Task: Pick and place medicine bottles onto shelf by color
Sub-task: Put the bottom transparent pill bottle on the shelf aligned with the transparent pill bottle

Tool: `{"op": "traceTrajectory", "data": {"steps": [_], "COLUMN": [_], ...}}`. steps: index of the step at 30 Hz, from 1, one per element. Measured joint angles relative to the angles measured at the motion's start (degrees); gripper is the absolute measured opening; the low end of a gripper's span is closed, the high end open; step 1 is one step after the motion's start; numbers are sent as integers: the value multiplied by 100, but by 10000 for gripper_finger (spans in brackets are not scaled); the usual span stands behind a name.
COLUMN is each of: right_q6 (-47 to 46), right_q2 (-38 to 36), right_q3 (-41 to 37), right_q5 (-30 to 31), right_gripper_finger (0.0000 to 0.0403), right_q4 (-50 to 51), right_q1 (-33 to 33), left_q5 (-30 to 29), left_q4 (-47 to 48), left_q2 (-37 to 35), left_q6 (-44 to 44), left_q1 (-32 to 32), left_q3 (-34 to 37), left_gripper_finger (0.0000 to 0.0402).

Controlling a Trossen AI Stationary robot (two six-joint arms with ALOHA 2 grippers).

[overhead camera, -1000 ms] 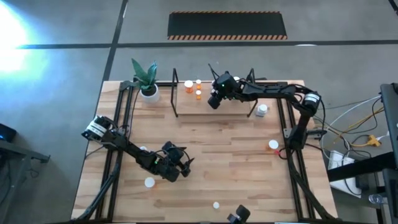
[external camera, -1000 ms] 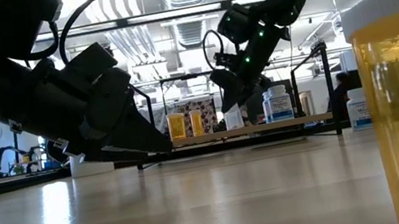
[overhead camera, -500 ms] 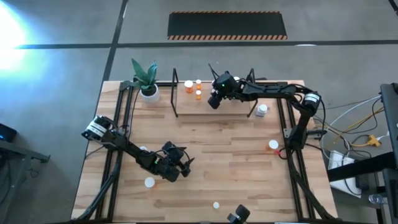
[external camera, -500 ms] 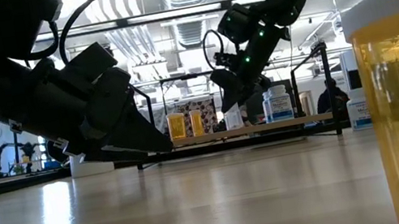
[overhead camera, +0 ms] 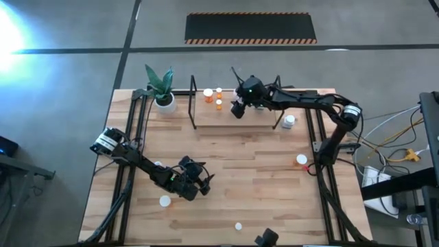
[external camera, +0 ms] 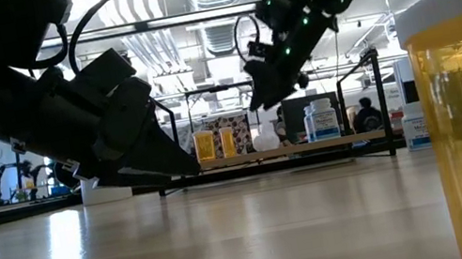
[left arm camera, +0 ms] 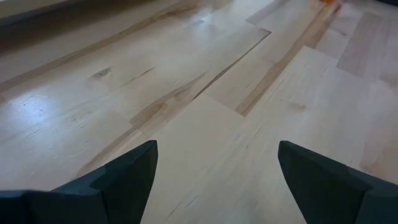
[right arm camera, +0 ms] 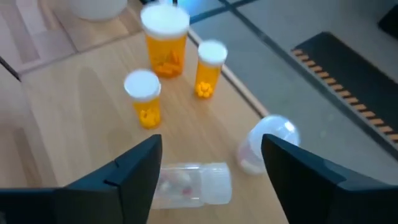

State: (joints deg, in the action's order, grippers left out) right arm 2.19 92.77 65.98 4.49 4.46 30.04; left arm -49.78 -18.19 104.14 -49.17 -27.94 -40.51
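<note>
Right gripper (overhead camera: 237, 108) hovers above the shelf (overhead camera: 206, 118), raised off the board, fingers spread wide, nothing between them. In the right wrist view, the fingers (right arm camera: 127, 171) frame a clear bottle (right arm camera: 191, 183) lying on its side on the shelf board. Just beyond it, another pale bottle (right arm camera: 266, 144) stands upright near the board's far edge. Three orange bottles stand upright in a cluster on the shelf: a big one (right arm camera: 165, 40), a slim one (right arm camera: 210, 66), a short one (right arm camera: 143, 97). In the low view, two orange bottles (external camera: 205, 145) show on the shelf, with a blue-labelled white bottle (external camera: 321, 120) further right.

Left gripper (overhead camera: 200, 182) sits low over the near-left part of the table (overhead camera: 254, 171), fingers wide apart, empty; the left wrist view shows only bare wood between them.

Loose bottles on the table: white cap near the left arm (overhead camera: 164, 201), one at the near edge (overhead camera: 238, 226), an orange one near the right edge (overhead camera: 301, 160), a white one just right of the shelf (overhead camera: 289, 121). Plant pot (overhead camera: 164, 101) at the far-left corner.
</note>
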Motion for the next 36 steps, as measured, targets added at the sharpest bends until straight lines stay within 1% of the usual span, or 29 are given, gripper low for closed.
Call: {"op": "traceTrajectory", "data": {"steps": [2,5,10,13,18,21,27,31,36], "right_q6": [7,108,565,1120,2437,2974,4048,4580,5059], "right_q2": [-185,-474,-787,-813,-682,-600,-494,-277,222], "right_q3": [0,0,2,2,2,2,45,269,705], "right_q5": [1,4,-43,-127,-197,-117,456,474,481], "right_gripper_finger": [270,266,249,239,231,231,231,231,231], "right_q4": [87,321,1269,1909,2756,2882,2761,2726,2794], "right_q1": [-3,-60,-210,-204,-281,-388,-469,-466,-468], "left_q5": [0,0,0,-2,-4,-81,-211,-219,-219], "left_q4": [-6,-40,-84,-86,-113,-105,-108,-105,-102], "left_q2": [0,0,0,0,0,-5,-31,-46,-55], "left_q6": [0,2,0,-2,2,52,670,1071,1298], "left_q1": [0,1,2,11,66,186,546,714,799], "left_q3": [0,0,0,0,-18,-83,-301,-376,-380], "left_gripper_finger": [315,315,315,315,315,315,315,315,315]}}
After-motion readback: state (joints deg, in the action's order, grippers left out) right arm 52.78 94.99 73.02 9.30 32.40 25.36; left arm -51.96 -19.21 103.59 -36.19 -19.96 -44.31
